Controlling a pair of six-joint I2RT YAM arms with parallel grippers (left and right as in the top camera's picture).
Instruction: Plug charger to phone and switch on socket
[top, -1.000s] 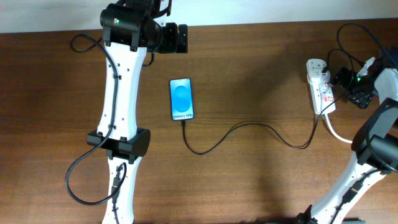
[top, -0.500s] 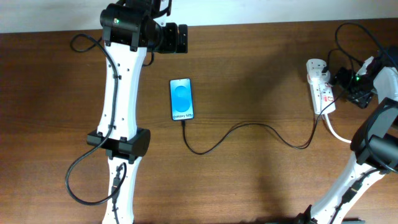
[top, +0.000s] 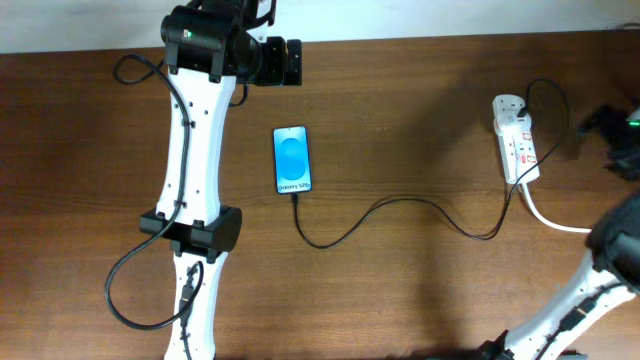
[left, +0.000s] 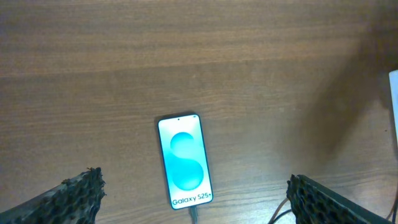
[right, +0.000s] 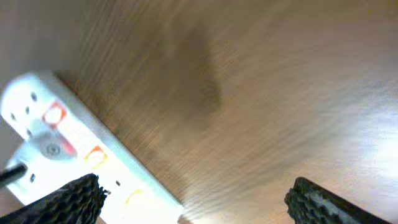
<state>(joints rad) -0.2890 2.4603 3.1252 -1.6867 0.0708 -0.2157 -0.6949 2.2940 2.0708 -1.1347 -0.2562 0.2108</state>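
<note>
Above the phone (left: 184, 162) and charger (top: 400, 205) the left pincer (left: 196, 185) gapes; right pincer (right: 196, 190) gapes near socket (right: 81, 152).

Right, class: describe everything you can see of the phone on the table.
The phone is a slim black-framed rectangle lying flat, screen up, on the brown wooden table. Its lit blue screen shows a rounded shape and dark blue "Galaxy S25+" text near the lower edge. The thin black charger cable meets that edge. Nothing else touches it.
</note>
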